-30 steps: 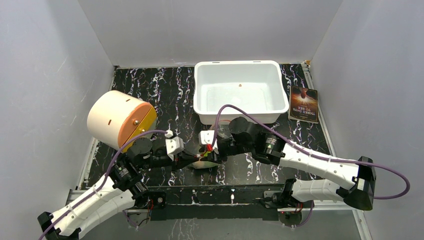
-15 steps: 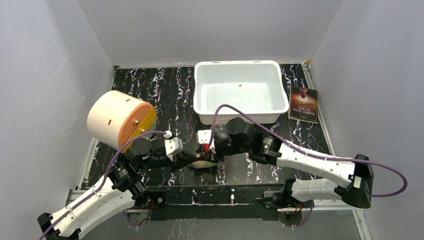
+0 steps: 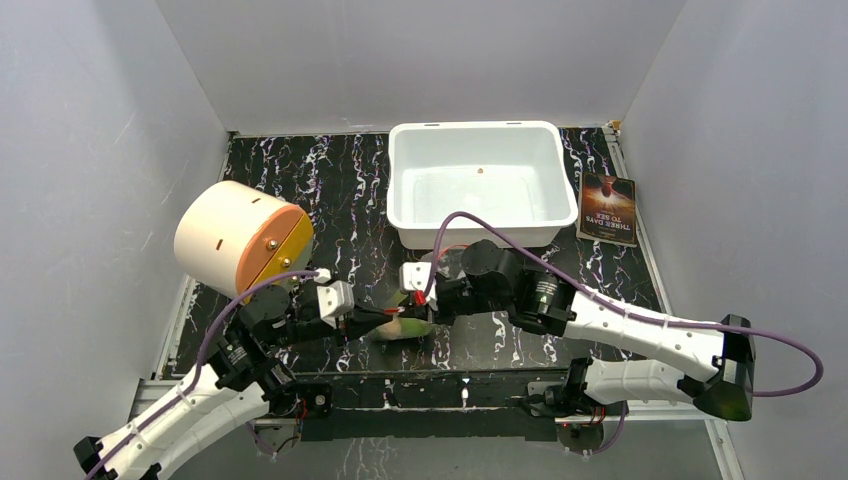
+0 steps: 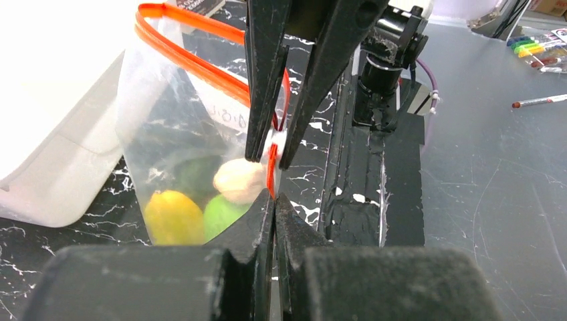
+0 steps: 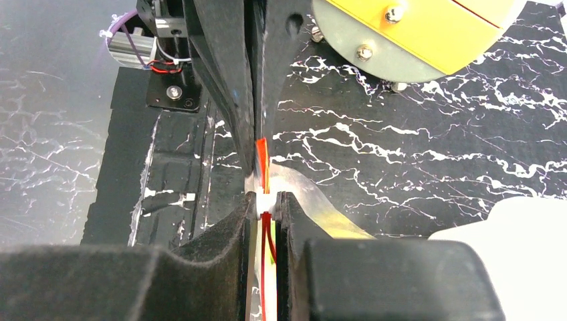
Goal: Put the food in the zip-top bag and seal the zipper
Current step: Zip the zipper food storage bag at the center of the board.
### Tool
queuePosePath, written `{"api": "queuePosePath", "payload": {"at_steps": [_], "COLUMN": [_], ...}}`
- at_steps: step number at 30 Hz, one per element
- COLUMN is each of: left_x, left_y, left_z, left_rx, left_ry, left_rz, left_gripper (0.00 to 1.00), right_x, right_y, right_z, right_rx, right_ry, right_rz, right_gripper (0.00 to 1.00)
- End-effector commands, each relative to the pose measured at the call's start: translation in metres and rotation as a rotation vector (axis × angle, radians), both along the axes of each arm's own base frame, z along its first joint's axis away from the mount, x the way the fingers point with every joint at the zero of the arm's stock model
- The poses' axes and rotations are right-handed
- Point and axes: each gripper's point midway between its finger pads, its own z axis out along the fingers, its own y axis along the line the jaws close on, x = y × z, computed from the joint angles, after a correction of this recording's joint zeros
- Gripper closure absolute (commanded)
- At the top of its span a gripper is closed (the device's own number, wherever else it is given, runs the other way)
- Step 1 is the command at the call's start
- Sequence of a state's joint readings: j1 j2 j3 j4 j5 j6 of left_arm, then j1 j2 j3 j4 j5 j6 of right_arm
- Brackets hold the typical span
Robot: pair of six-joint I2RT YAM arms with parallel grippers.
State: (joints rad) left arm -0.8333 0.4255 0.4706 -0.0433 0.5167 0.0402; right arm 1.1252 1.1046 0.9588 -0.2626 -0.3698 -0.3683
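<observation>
The clear zip-top bag [image 4: 167, 134] hangs between both grippers just above the table, small in the top view [image 3: 400, 328]. Inside it lie the food pieces: a yellow mango piece [image 4: 172, 217], a green lime [image 4: 220, 214], a beige bulb [image 4: 239, 180] and a dark avocado [image 4: 196, 175]. The red-orange zipper [image 4: 194, 60] gapes along most of the mouth. My left gripper [image 4: 274, 196] is shut on the bag's end by the zipper. My right gripper [image 5: 266, 198] faces it, shut on the white slider [image 5: 265, 200] of the zipper. The two fingertip pairs nearly touch.
A white tub [image 3: 475, 185] stands behind the grippers. A cream cylinder with a yellow-orange face [image 3: 240, 240] lies on its side at the left. A dark booklet [image 3: 608, 208] lies at the back right. The arm mounts line the near table edge.
My right gripper's jaws have narrowed onto the zipper's slider. My left arm has pulled back a little to the left, and more of the bag shows between the grippers.
</observation>
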Motion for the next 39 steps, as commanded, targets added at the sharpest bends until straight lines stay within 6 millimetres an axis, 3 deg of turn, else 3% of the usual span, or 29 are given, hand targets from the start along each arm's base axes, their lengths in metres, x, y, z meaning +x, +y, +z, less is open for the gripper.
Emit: {"api": "queuePosePath", "payload": {"at_steps": [1, 8, 9, 11, 12, 16, 21, 24, 29, 33, 39], "left_x": [-0.004, -0.001, -0.001, -0.002, -0.003, -0.005, 0.000, 0.001, 0.002, 0.007, 0.015], "left_y": [0.003, -0.001, -0.002, -0.006, -0.008, -0.014, -0.013, -0.010, -0.008, -0.003, 0.010], "left_z": [0.014, 0.011, 0.010, 0.009, 0.008, 0.011, 0.019, 0.024, 0.027, 0.033, 0.040], "left_rx": [-0.058, -0.040, -0.036, -0.022, -0.013, 0.000, -0.025, -0.043, -0.040, -0.049, -0.032], "left_ry": [-0.042, -0.019, -0.010, 0.011, 0.022, 0.039, 0.005, -0.016, -0.026, -0.047, -0.050], "left_rz": [-0.003, -0.003, -0.010, -0.030, -0.042, -0.077, -0.049, -0.036, -0.023, 0.021, 0.113], "left_gripper": [1.00, 1.00, 0.96, 0.72, 0.66, 0.63, 0.66, 0.72, 0.99, 1.00, 1.00], "right_x": [0.007, 0.004, 0.004, 0.003, 0.002, 0.002, 0.001, 0.000, 0.000, 0.005, 0.014], "right_y": [-0.019, -0.014, -0.012, -0.006, -0.004, 0.004, 0.006, 0.005, 0.004, -0.002, -0.026], "right_z": [0.009, 0.015, 0.018, 0.020, 0.020, 0.018, 0.018, 0.017, 0.014, 0.010, 0.013], "right_rx": [-0.011, 0.020, 0.032, 0.049, 0.054, 0.054, 0.057, 0.055, 0.046, 0.006, -0.034], "right_ry": [-0.037, -0.018, -0.018, -0.011, -0.007, 0.011, 0.018, 0.022, 0.023, 0.017, -0.023], "right_rz": [-0.064, -0.053, -0.046, -0.032, -0.025, -0.009, 0.000, -0.001, -0.004, -0.033, -0.127], "right_gripper": [0.93, 0.99, 1.00, 1.00, 1.00, 1.00, 1.00, 1.00, 1.00, 1.00, 1.00]}}
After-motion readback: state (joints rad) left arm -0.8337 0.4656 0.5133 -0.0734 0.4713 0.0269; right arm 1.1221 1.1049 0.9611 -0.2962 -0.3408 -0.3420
